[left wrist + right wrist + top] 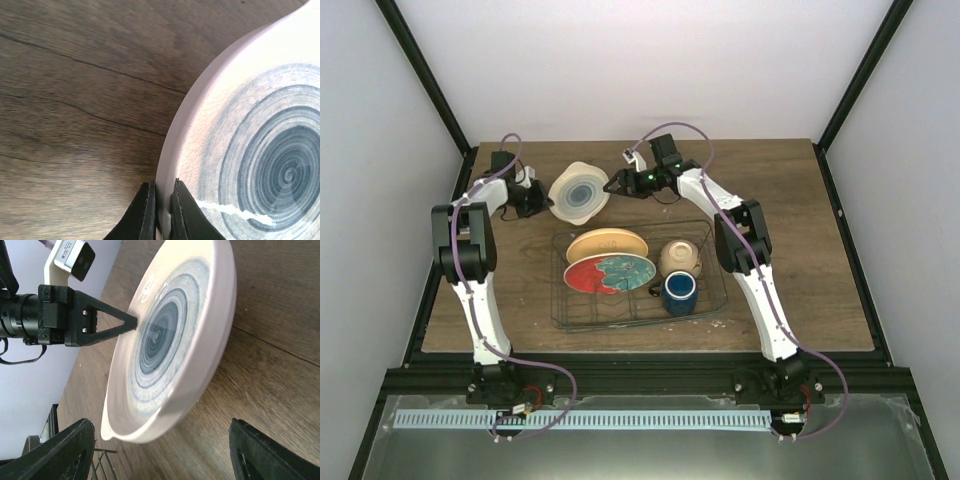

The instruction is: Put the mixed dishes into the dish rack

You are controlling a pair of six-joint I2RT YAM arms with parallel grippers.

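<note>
In dish rack [630,322]: orange plate [607,244], red plate [608,273], bowl [680,258], mug [679,293]; left claw [163,200] clamped on white plate [260,165], right claw [612,185] apart.

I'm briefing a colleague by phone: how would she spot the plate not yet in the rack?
Find the wire rack mid-table. Just beyond its far left corner, the left gripper pinches a tilted plate by its rim. Unlike the orange plate and the red plate in the rack, it is white with a blue-grey spiral.
</note>
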